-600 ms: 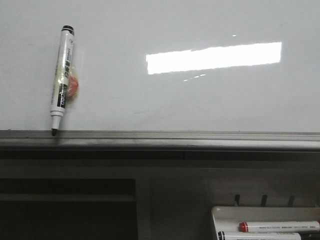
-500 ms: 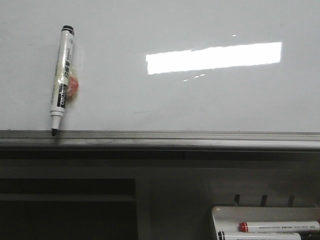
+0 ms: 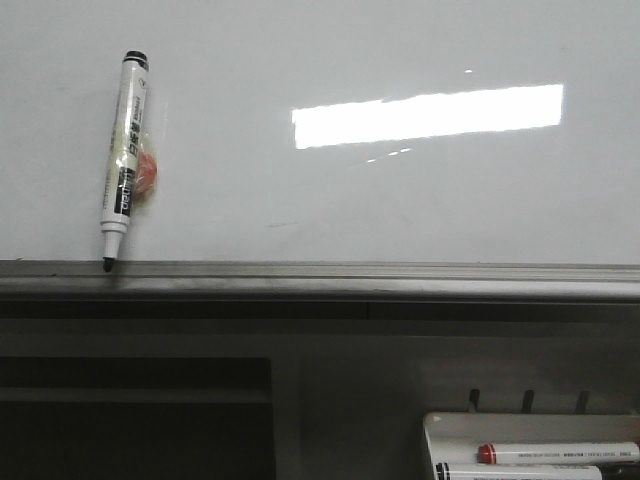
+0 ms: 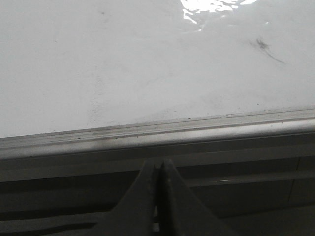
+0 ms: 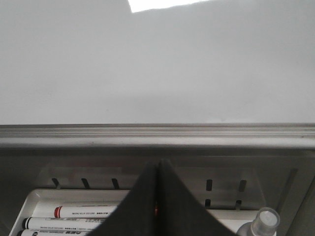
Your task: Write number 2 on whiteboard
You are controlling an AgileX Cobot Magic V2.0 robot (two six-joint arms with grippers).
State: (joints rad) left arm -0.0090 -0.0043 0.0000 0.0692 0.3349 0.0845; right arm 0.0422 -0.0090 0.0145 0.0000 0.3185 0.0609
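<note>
Glossy white, that's your whiteboard (image 3: 330,200), and it fills the whole upper part of the front view with a bright strip of light reflection (image 3: 428,115) at about 1 o'clock from its middle. No number 2 on it anywhere that I can see, just a few faint smudges, so my read is the writing hasn't started.

At roughly 9 o'clock on the board there's a black marker (image 3: 124,158), uncapped, tip down and touching the grey metal ledge (image 3: 330,275). It stands nearly upright, leaning a bit, with something red and yellowish behind its barrel. That looks like a holder or magnet pinning it to the board, but I can't tell for sure. Probably parked there so you can grab it straight off the writing surface.

Down at 5 o'clock, below the ledge, a white marker tray (image 3: 450,425) holds a red marker (image 3: 555,452) and a black one (image 5: 64,222), lying flat, spares I'd guess. The right wrist view also shows a small clear bottle cap (image 5: 262,222) beside the tray.

Your left gripper (image 4: 158,172) has its fingers pressed together, nothing between them, hanging just under the ledge. Right gripper (image 5: 157,172), same deal: clenched on nothing, over the tray. Neither one touches a marker.
</note>
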